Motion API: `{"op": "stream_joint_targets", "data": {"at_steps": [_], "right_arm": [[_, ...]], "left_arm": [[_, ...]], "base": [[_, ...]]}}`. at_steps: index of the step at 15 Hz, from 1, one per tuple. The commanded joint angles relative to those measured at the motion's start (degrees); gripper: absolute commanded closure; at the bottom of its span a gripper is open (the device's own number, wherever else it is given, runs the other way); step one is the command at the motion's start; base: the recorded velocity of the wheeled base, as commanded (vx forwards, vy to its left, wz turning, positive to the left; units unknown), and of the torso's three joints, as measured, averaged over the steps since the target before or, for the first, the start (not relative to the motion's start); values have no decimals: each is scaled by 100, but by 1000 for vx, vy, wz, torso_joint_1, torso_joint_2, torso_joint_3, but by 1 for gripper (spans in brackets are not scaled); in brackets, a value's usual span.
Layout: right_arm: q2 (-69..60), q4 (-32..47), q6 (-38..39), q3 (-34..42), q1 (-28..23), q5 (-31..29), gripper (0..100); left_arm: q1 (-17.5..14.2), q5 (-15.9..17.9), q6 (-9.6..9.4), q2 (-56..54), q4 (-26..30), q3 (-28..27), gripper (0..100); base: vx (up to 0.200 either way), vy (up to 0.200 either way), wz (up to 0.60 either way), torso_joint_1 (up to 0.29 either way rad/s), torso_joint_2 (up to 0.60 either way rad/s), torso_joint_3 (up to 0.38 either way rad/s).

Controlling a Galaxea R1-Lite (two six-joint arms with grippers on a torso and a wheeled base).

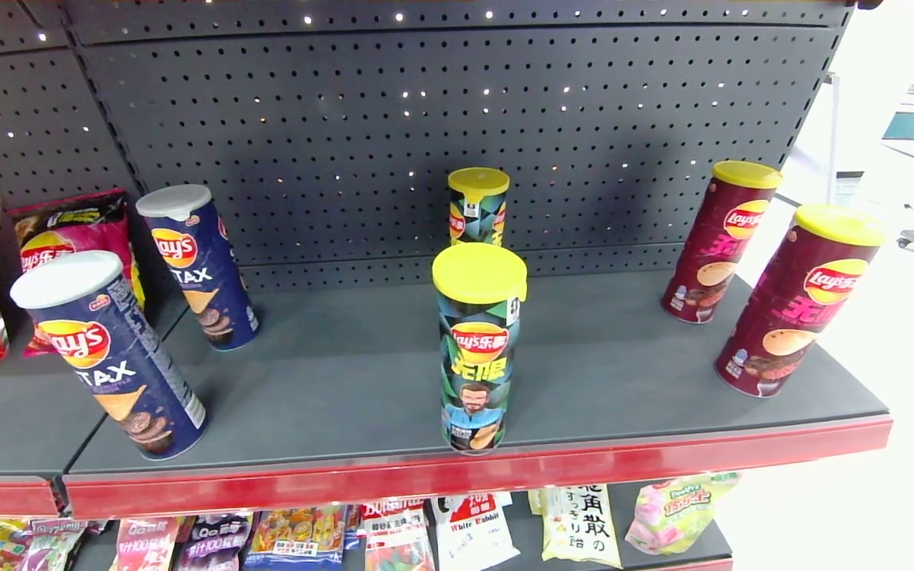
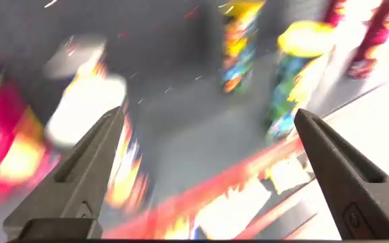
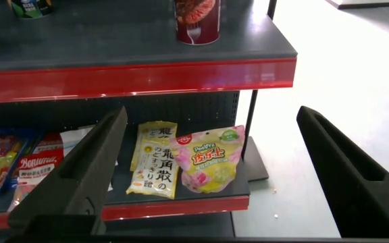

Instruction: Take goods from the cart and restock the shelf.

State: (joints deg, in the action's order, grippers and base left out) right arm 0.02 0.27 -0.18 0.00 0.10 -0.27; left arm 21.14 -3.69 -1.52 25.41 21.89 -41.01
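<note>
My left pincer (image 2: 209, 115) gapes wide with nothing between its fingers. My right pincer (image 3: 213, 113) is spread just as far and is just as bare, low in front of the dark grey metal shelf with a red front strip (image 1: 330, 373). With nothing in either pincer, I judge the step in hand to be fetching the next item from the cart.

To do it well I should take a can round its middle, keep it upright, and carry it in above the lids instead of through the rows. Each colour has its own file. The two navy cardboard tubes with white lids (image 1: 116, 357) are on my left, the green-patterned tube with a yellow lid (image 1: 477, 349) and its twin near the back are in the centre, and the two maroon tubes with yellow lids (image 1: 794, 305) are on my right. The matching file is the place for a new can, in the bare stretch between front and rear.

The front green tube stands right at the lip and would probably topple off at a nudge, so I should come down from above and open only once the base sits flat.

The shelf board is flat and matt, backed by a dark perforated metal panel (image 1: 346, 143), with red crisp bags (image 1: 68, 230) on the neighbouring board to my left. On the tier below lie a pink-and-green sweet packet (image 3: 211, 162) and a yellow sachet (image 3: 155, 162). A pale, bright floor (image 3: 356, 101) opens out beyond the shelf's right end.
</note>
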Motion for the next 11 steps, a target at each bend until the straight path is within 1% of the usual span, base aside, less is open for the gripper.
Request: {"op": "stream_joint_targets", "data": {"at_steps": [1, 2, 3, 4, 5, 6, 7, 8, 9, 10, 11], "right_arm": [[-2, 0, 1, 0, -1, 0, 0], [-2, 0, 1, 0, -1, 0, 0], [-2, 0, 1, 0, -1, 0, 0], [-2, 0, 1, 0, -1, 0, 0], [-2, 0, -8, 0, -1, 0, 0], [-2, 0, 1, 0, -1, 0, 0], [-2, 0, -8, 0, -1, 0, 0], [-2, 0, -17, 0, -1, 0, 0], [-2, 0, 1, 0, -1, 0, 0], [-2, 0, -17, 0, -1, 0, 0], [-2, 0, -26, 0, -1, 0, 0]], "left_arm": [[-576, -861, 240, -1960, 1941, 480, 0], [-690, -905, 328, -2022, 2240, 524, 0], [-725, -1028, 486, -1996, 2319, 585, 0], [-919, -1142, 513, -1934, 2355, 673, 0], [-1701, -1142, 522, -1732, 2337, 858, 0], [-2342, -1125, 513, -1626, 2311, 1034, 0], [-2597, -1019, 513, -1662, 2293, 1174, 0], [-2650, -677, 504, -1916, 2223, 1447, 0], [-2650, -316, 601, -2004, 1537, 1781, 0], [-2650, -219, 662, -2004, 693, 2079, 0], [-2650, -35, 478, -2013, -159, 2536, 0]], "base": [[0, 0, 0, 0, 0, 0], [0, 0, 0, 0, 0, 0], [0, 0, 0, 0, 0, 0], [0, 0, 0, 0, 0, 0], [0, 0, 0, 0, 0, 0], [0, 0, 0, 0, 0, 0], [0, 0, 0, 0, 0, 0], [0, 0, 0, 0, 0, 0], [0, 0, 0, 0, 0, 0], [0, 0, 0, 0, 0, 0], [0, 0, 0, 0, 0, 0]]}}
